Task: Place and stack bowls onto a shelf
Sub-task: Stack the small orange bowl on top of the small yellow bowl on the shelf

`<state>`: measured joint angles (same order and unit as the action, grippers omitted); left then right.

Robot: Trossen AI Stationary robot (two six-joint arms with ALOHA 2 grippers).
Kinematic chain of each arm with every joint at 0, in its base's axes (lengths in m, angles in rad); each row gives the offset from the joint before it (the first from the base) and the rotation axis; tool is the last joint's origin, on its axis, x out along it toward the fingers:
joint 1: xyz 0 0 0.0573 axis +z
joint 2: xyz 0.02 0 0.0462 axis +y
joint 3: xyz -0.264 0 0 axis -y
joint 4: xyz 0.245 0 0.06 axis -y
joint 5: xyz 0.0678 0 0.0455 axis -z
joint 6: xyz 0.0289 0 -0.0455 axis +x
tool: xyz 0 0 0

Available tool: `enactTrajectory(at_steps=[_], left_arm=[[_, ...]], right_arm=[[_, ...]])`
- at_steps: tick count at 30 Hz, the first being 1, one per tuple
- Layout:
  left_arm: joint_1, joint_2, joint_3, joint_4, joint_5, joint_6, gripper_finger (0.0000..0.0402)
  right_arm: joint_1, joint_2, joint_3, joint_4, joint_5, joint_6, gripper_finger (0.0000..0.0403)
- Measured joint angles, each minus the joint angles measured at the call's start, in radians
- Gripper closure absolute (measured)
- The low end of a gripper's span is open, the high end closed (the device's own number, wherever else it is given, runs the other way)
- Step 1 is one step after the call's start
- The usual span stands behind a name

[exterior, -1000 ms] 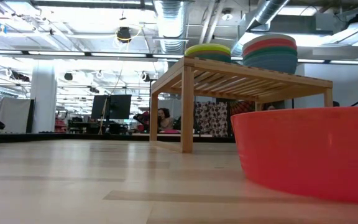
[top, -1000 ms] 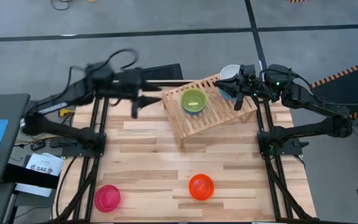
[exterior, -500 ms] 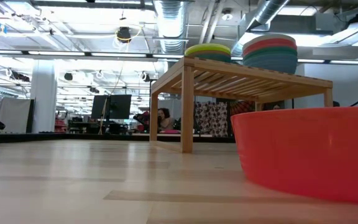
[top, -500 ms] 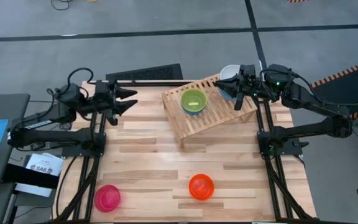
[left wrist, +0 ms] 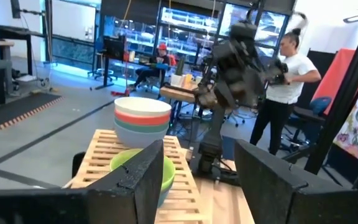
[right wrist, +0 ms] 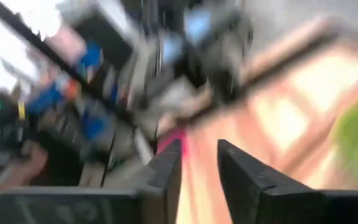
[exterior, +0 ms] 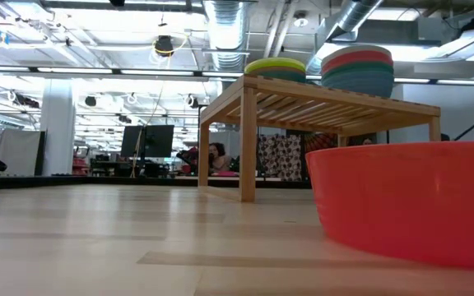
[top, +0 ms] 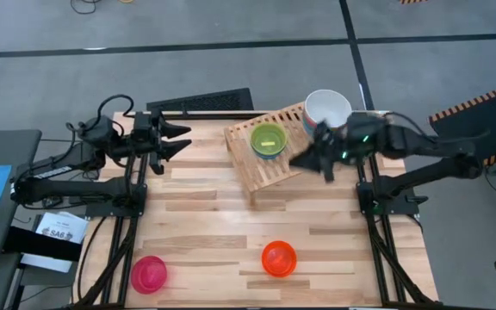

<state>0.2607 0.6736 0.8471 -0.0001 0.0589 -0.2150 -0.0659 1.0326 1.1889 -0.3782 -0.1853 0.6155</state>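
The slatted wooden shelf [top: 293, 164] stands at the table's far side. Two stacks of bowls rest on it: one with a green bowl on top [top: 268, 139], and a taller one with a white bowl on top [top: 327, 108]. From the low view they show as a green stack [exterior: 275, 68] and a white, red and teal stack [exterior: 357, 70]. An orange bowl [top: 278, 258] and a pink bowl [top: 148, 274] sit on the table near its near edge. My right gripper [top: 301, 161] is open and empty above the shelf's near right part. My left gripper [top: 183, 138] is open, left of the shelf.
The orange bowl [exterior: 410, 201] fills the low view's right foreground. A person [left wrist: 284, 93] stands beyond the table, behind the right arm [left wrist: 238, 68]. Bare tabletop [top: 213, 215] lies between the shelf and the two loose bowls.
My right gripper has left the white-topped stack and swung toward the table's near side, over the shelf; the stack stays in place. My left gripper drew back from the shelf toward the table's left edge, then stayed still.
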Motion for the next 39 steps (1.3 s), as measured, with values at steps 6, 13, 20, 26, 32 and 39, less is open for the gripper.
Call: enactTrajectory(at_steps=[6,13,20,26,32,39], left_arm=[[0.0,0.0,0.0,-0.014,0.0,-0.006,0.0222],[0.0,0.0,0.0,-0.013,-0.012,-0.007,0.0222],[0.0,0.0,0.0,-0.013,-0.013,-0.01,0.0222],[0.0,0.0,0.0,-0.014,-0.014,-0.017,0.0222],[0.0,0.0,0.0,-0.018,-0.014,-0.018,0.0222],[0.0,0.0,0.0,-0.018,-0.014,-0.008,0.0222]], right_arm=[[0.238,0.123,0.0,-0.356,0.014,0.194,0.0217],[0.414,0.381,0.0,-0.473,0.025,0.379,0.0207],[0.472,0.643,0.0,-0.378,-0.079,0.354,0.0217],[0.471,0.748,0.0,-0.293,-0.092,0.373,0.0223],[0.472,0.803,0.002,-0.189,-0.1,0.43,0.0228],[0.469,0.839,0.001,-0.186,-0.073,0.489,0.0248]])
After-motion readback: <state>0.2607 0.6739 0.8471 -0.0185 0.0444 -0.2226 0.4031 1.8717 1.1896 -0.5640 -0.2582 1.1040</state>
